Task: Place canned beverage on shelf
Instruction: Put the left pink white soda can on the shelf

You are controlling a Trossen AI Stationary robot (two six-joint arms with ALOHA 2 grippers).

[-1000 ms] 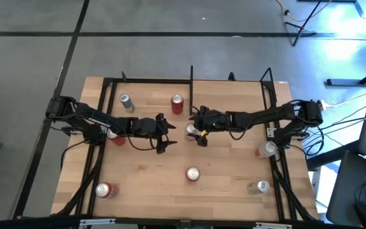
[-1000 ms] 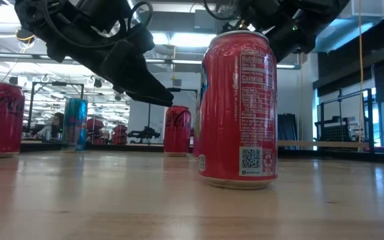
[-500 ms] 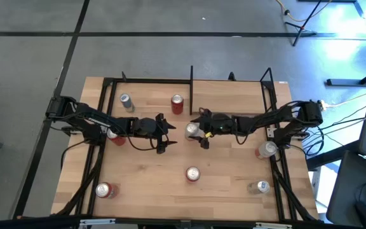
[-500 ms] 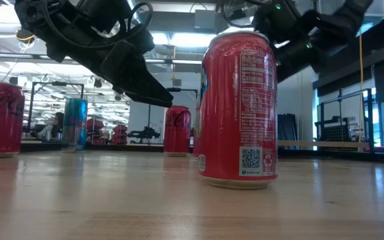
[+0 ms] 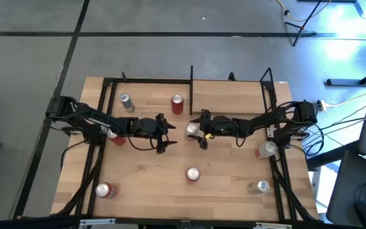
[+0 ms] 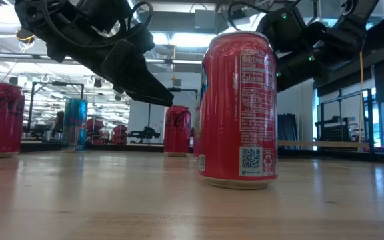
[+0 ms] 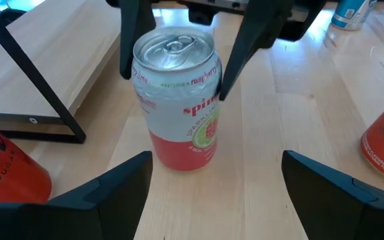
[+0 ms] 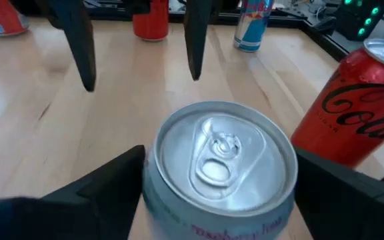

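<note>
Centre of the high view: the right gripper (image 5: 200,131) has its two fingers set on either side of a white-and-pink can (image 5: 191,130), which stands upright on the wooden table (image 5: 227,172). In the left wrist view the same can (image 7: 177,109) shows the two dark fingers of the right gripper (image 7: 181,41) close against its upper sides; the right wrist view looks down on its silver lid (image 8: 220,163) between that gripper's own fingers (image 8: 105,183). Whether the fingers are pressing the can or merely bracketing it cannot be told.

The left gripper (image 5: 163,133) sits just left of the can in the high view, facing it, fingers spread apart and holding nothing. The left wrist view confirms its fingers (image 7: 122,183) wide on either side of the picture with the can standing clear beyond them.

The shelf (image 5: 227,95) occupies the upper right part of the table in the high view, bounded on its left by a thin black divider (image 5: 191,79). A red can (image 5: 177,104) stands just left of the divider, above and left of the held can. A silver-blue can (image 5: 126,102) stands further left.

Other cans: a red can (image 5: 192,173) at lower centre, filling the low view's middle (image 6: 237,110); a red can (image 5: 106,189) at lower left; a silver can (image 5: 259,187) at lower right; a can (image 5: 267,149) at the right edge beneath the right arm.
</note>
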